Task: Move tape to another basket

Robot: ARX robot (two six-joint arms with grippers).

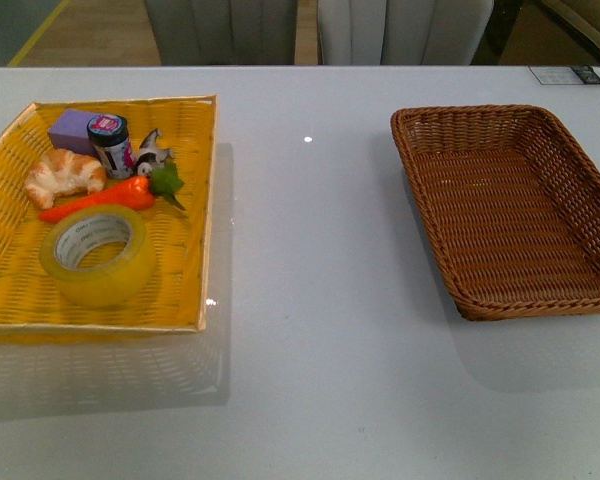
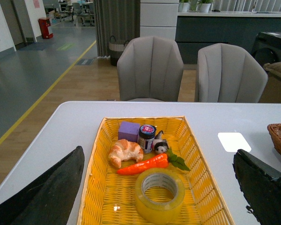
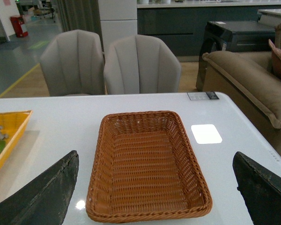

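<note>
On the white table [image 1: 310, 320], the left jaws stand wide apart and hold nothing. Only two dark finger slabs show in the left wrist view, both cut off by the picture's edge. The right jaws are spread just as wide and are also unloaded, their rear ends cut off in the same way. At the near left lies a bright yellow rectangular woven tray [image 1: 10, 285], its near-left corner running out of the front view. The wide roll of translucent yellowish packing tape [image 1: 93, 255] lies flat in the tray's near half, and the print on its white core is too small to read. Just beyond it is an orange toy carrot with green leaves [image 1: 100, 198], then a golden croissant [image 1: 65, 175]. Further back are a pale purple block [image 1: 72, 128], a small dark jar with a printed lid [image 1: 110, 145] and a little black-and-white figure [image 1: 152, 152] that is hard to make out. Well apart to the right sits the dark brown rectangular wicker basket [image 1: 510, 215], its right rim clipped by the frame. At the table's far right corner lies a small printed card [image 1: 570, 74], unreadable. Past the far edge stand two grey upholstered chairs [image 2: 151, 70], seen only as lower backs from the front.
</note>
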